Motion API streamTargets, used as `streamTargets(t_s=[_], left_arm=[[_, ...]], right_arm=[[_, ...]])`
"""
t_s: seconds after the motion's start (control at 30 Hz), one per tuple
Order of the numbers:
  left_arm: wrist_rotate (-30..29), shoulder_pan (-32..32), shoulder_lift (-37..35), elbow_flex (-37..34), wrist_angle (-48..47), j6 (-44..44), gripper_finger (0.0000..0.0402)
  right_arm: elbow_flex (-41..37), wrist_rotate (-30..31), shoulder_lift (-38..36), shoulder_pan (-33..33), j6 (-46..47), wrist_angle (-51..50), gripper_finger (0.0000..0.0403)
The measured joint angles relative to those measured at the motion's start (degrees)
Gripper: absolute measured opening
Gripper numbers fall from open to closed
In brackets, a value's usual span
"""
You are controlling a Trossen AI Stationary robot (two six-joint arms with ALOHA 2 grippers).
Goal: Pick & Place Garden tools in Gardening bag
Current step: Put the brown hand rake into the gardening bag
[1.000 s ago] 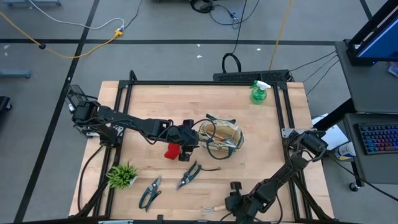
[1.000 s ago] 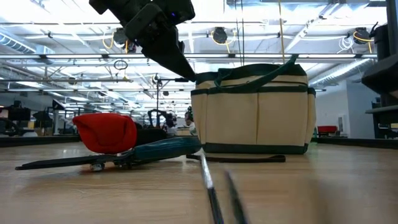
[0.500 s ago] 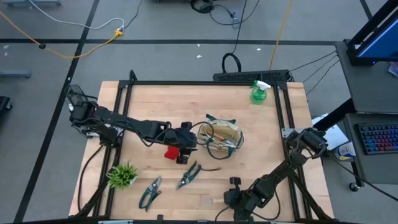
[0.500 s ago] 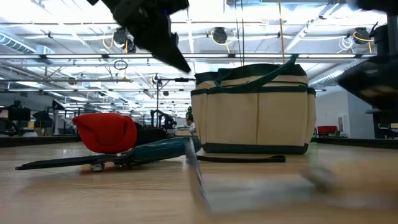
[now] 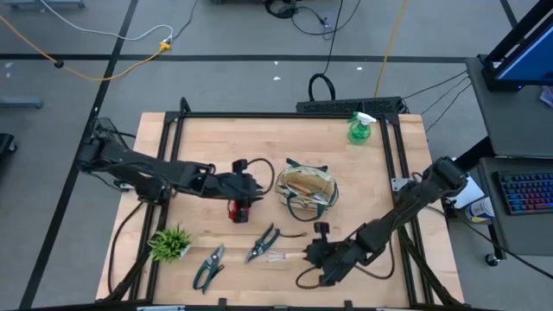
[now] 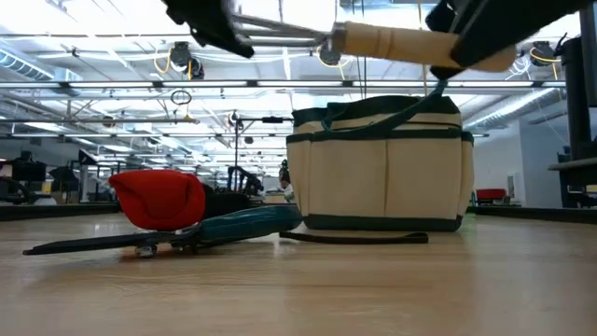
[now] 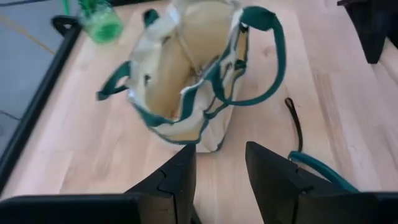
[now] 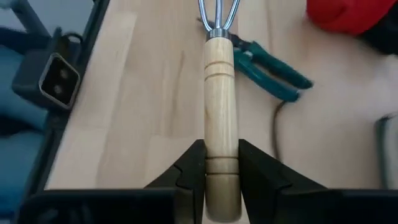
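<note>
The right claw (image 8: 221, 167) gripped the wooden handle of a hand rake (image 8: 220, 106) (raised off the tabletop (image 5: 371, 186)), near the gardening bag (image 5: 305, 189). The left claw (image 7: 221, 163) hovered just beside the bag, fingers apart and holding nothing.

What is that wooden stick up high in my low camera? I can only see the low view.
Observer: It's a hand rake with a wooden handle. The right gripper is shut on its handle.
Operator: Is anything in the bag?
Observer: From the left wrist view, the part of the gardening bag that shows inside has tools in it.
Operator: What's the other arm doing?
Observer: The left gripper is open, holds nothing, and points toward the bag.
Operator: Are there more tools?
Observer: Yes, from above: a green spray bottle at the table's far edge and a second pair of shears beside a plant tuft.
</note>
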Motion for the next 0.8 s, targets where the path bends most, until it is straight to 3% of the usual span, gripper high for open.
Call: streamTargets(t_s=[0.33,0.53,0.8], left_arm=[[-9.1,-2.9,-3.1,0.0,-4.3,-5.4,0.0145],[-9.4,-3.7,-3.3,0.0,-6.6,-8.8,0.0145],[-9.5,-4.4,-3.4,0.0,-7.4,-12.2,0.0145]], right_arm=[[0.0,-0.1,-7.3,-5.4,-5.5,-2.3,0.0066],[0.0,1.4,-9.4,-7.2,-11.4,-2.4,0.0067],[0.0,1.3,-10.0,-10.8,-12.7,-4.3,0.0067]])
